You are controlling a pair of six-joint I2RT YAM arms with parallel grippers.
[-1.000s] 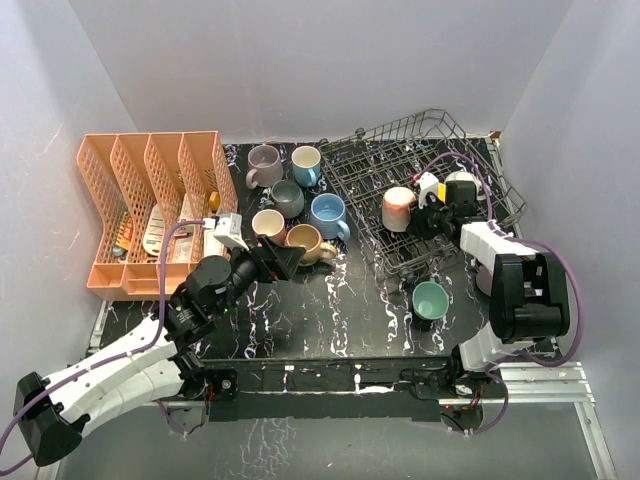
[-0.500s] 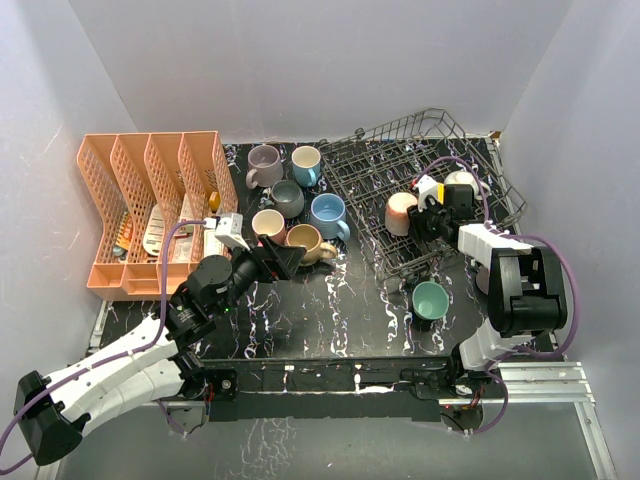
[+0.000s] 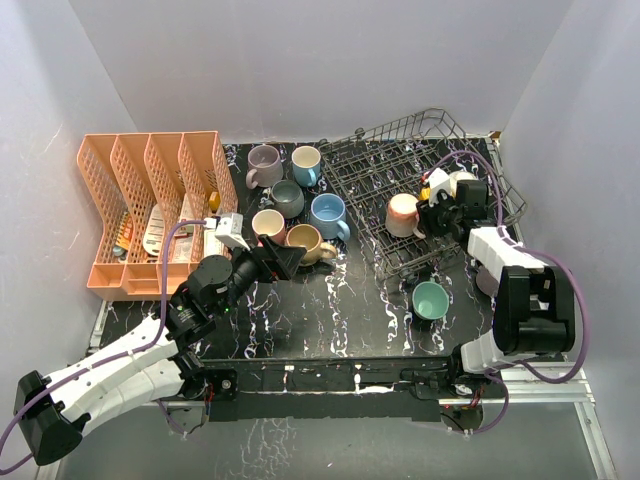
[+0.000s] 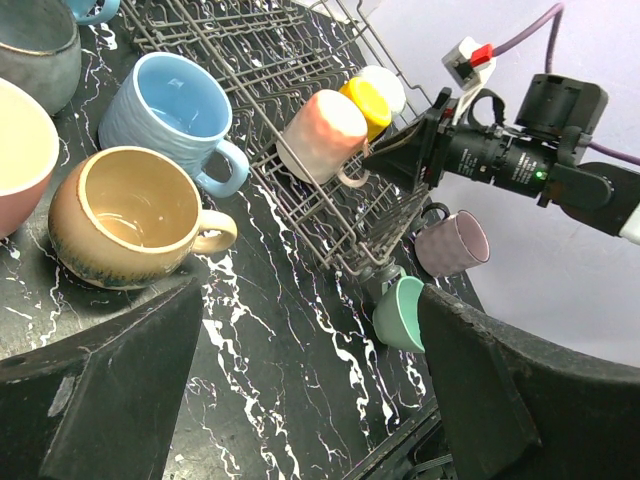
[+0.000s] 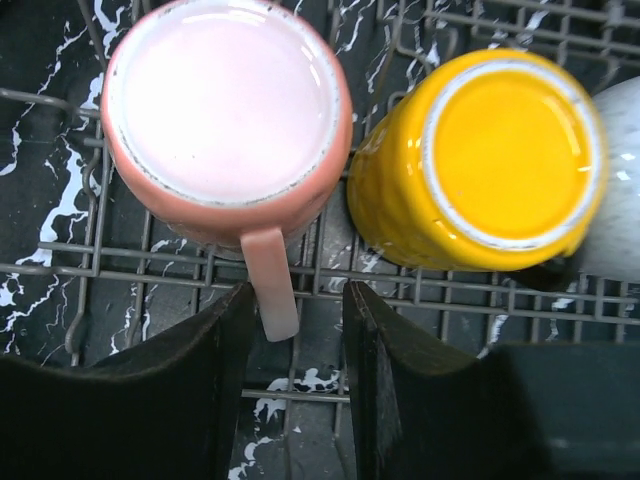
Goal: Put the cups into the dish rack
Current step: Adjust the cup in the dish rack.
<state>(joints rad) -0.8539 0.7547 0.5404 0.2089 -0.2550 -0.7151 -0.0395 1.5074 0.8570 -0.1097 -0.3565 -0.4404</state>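
The dish rack (image 3: 385,165) stands at the far right, holding an upside-down pink cup (image 3: 402,213), a yellow cup (image 3: 428,188) and a white cup (image 3: 463,180). My right gripper (image 5: 300,312) is open, its jaws on either side of the pink cup's (image 5: 228,115) handle (image 5: 270,285), which rests against the left finger with a gap on the other side. Next to it stands the yellow cup (image 5: 510,150). My left gripper (image 4: 310,370) hangs open and empty beside the tan cup (image 4: 135,215). A green cup (image 3: 430,300) and a mauve cup (image 4: 452,243) lie in front of the rack.
An orange divided organiser (image 3: 150,210) stands at the left. Several cups cluster between it and the rack: mauve (image 3: 264,165), blue (image 3: 306,163), grey (image 3: 287,198), light blue (image 3: 328,215), pink (image 3: 268,225). Walls close in on three sides.
My right gripper's jaws have spread apart off the pink cup's handle, and the arm has drawn back slightly towards the far right. The left arm has stayed still.
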